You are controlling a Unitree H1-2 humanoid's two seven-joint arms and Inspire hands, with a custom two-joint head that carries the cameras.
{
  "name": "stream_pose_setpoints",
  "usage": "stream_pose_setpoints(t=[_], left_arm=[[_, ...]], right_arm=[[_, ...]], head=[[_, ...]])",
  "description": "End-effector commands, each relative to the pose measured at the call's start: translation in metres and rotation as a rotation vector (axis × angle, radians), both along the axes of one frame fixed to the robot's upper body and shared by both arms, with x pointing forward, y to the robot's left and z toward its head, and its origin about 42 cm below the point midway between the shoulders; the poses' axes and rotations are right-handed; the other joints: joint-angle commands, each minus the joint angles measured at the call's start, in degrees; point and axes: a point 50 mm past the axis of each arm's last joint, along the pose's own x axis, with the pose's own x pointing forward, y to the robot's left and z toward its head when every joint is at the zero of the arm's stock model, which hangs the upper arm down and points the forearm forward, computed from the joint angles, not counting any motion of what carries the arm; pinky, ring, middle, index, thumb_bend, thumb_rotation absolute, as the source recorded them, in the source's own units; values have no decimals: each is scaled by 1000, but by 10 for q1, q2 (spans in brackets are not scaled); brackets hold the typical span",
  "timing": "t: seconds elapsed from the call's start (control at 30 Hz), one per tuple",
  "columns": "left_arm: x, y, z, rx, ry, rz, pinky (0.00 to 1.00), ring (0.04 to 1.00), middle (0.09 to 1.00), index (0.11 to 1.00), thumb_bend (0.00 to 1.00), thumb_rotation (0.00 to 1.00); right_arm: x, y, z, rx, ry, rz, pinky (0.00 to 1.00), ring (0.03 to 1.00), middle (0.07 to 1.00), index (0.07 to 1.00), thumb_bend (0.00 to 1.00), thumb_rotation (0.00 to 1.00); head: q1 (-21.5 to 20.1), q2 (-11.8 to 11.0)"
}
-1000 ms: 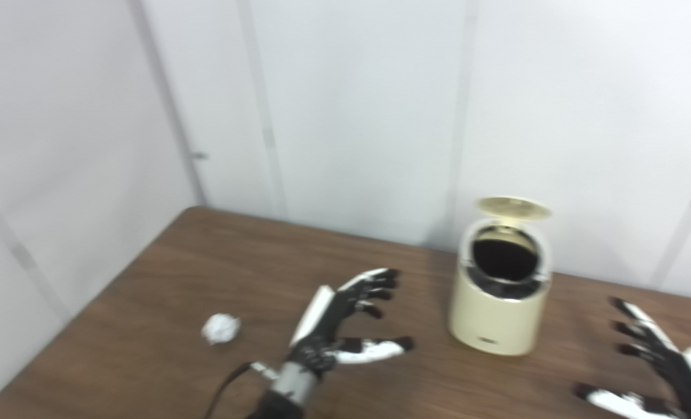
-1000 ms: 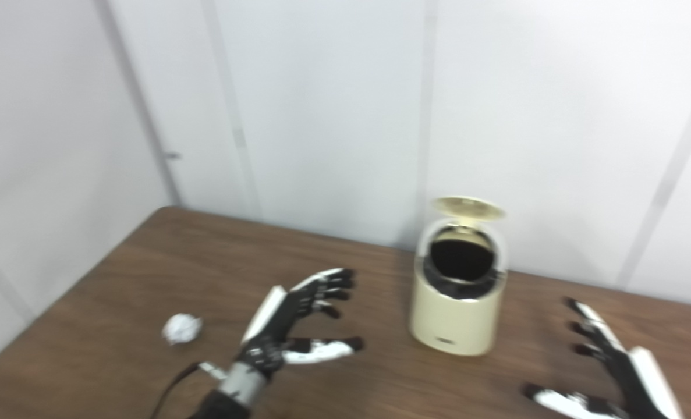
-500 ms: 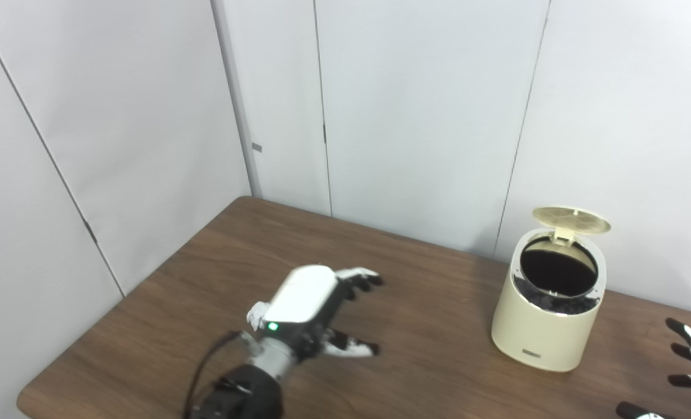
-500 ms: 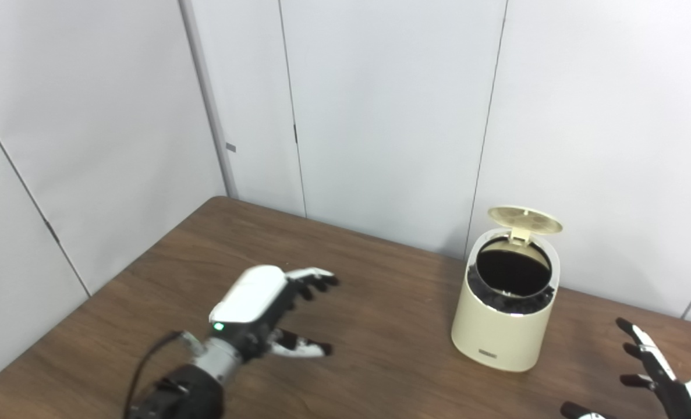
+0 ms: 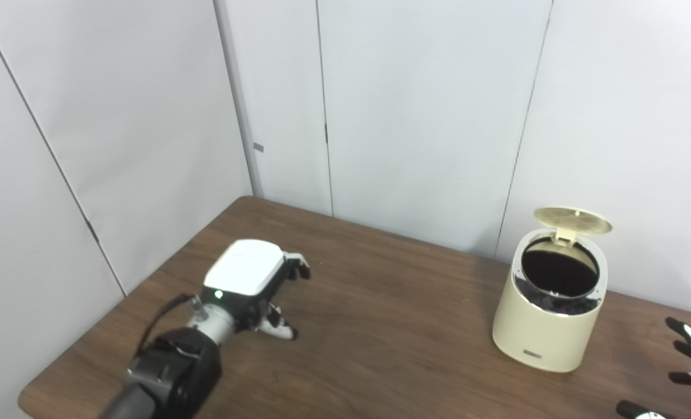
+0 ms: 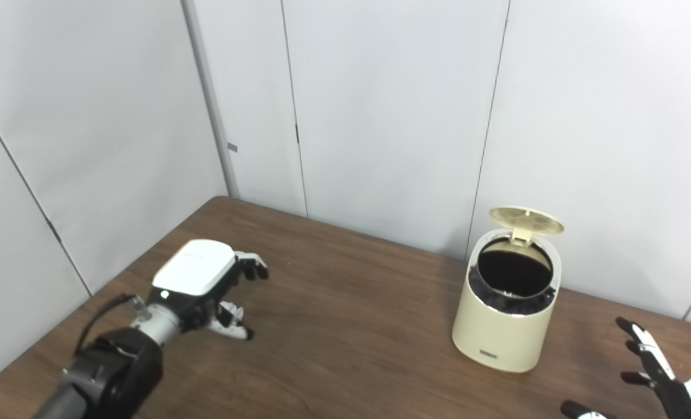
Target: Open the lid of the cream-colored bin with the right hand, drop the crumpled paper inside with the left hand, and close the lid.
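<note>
1. The cream-colored bin (image 6: 506, 314) is standing upright on the right part of the wooden table (image 6: 345, 326), near the wall panels (image 6: 392, 110); its round lid (image 6: 526, 220) is tilting up and back on its hinge, baring the dark liner inside.
2. The crumpled paper is showing a little between the left hand's thumb and fingers; the left hand is covering the rest of it.
3. The left hand (image 6: 202, 282) is hovering palm-down over the table's left part, well apart from the bin, fingers curling downward; whether they are clasping anything cannot be told.
4. The right hand (image 6: 656, 378) is sitting at the lower right corner, fingers spread, holding nothing.
</note>
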Motion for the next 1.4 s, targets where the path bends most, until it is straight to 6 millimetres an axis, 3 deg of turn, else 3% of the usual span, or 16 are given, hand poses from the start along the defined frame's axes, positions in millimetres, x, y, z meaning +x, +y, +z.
stream_pose_setpoints(t=[0.0,0.1,0.23,0.47,0.73,1.07,1.37], left_arm=[[4,10,21,101,-21,22,482,611,689,707,883,140],[7,19,26,166,25,38,492,624,693,720,908,204],[11,31,29,204,63,57,511,638,689,726,935,214],[19,40,22,254,100,76,510,640,685,707,937,238],[25,46,6,235,105,68,542,665,694,710,908,215],[31,53,-14,192,118,52,533,650,683,711,876,199],[36,59,-31,171,119,57,535,647,656,709,864,245]], right_arm=[[7,1,24,-9,-91,31,762,938,985,957,690,434],[7,2,24,-15,-88,33,776,941,988,963,680,441],[7,2,24,-16,-86,35,826,958,995,970,664,440],[7,1,26,-7,-88,38,761,944,992,963,689,475],[7,0,27,-6,-86,36,777,950,994,965,690,473],[7,-2,28,-7,-84,33,648,914,986,952,743,521],[6,-2,28,-14,-80,39,704,934,990,959,714,504]], head=[[1,1],[0,2],[-1,3],[-2,6],[-4,10],[-5,15],[-7,19]])
